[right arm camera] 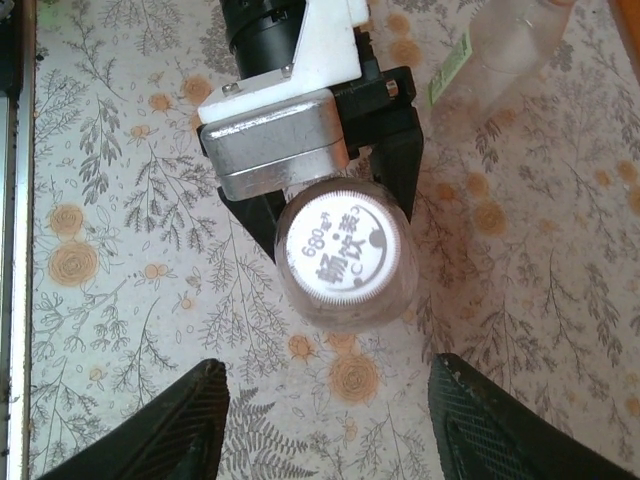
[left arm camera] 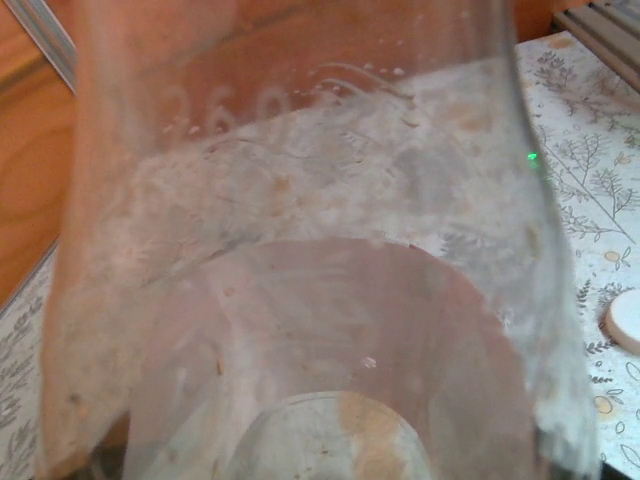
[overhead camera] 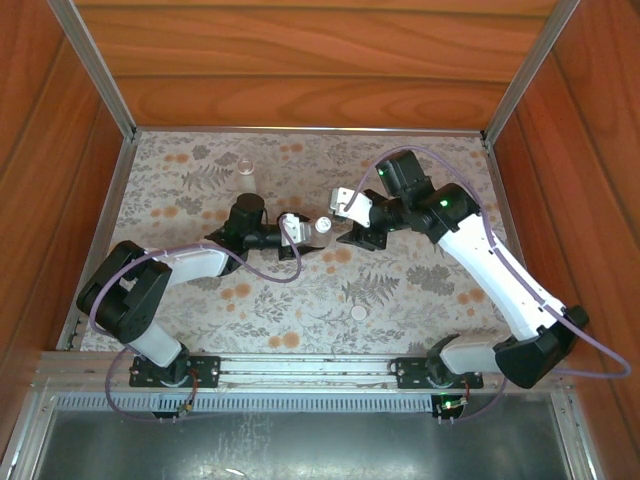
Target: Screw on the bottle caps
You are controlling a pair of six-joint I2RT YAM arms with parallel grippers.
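Note:
A clear bottle (right arm camera: 345, 300) is held up above the cloth with a white printed cap (right arm camera: 343, 250) on its mouth. My left gripper (overhead camera: 306, 235) is shut on this bottle; its black fingers (right arm camera: 400, 150) press both sides. In the left wrist view the bottle (left arm camera: 300, 250) looks reddish and hides the fingers. My right gripper (right arm camera: 335, 430) is half open just short of the capped bottle (overhead camera: 323, 228), its fingers high above the cloth. The second bottle (overhead camera: 246, 166), with a pale greenish label (right arm camera: 450, 72), stands uncapped at the back left. A loose white cap (overhead camera: 358, 313) lies on the cloth in front.
The flower-print cloth (overhead camera: 420, 290) covers the floor of a wooden-walled box with metal corner posts (overhead camera: 100, 70). The loose cap (left arm camera: 625, 320) lies to the right of the held bottle. A metal rail (overhead camera: 300, 372) runs along the near edge.

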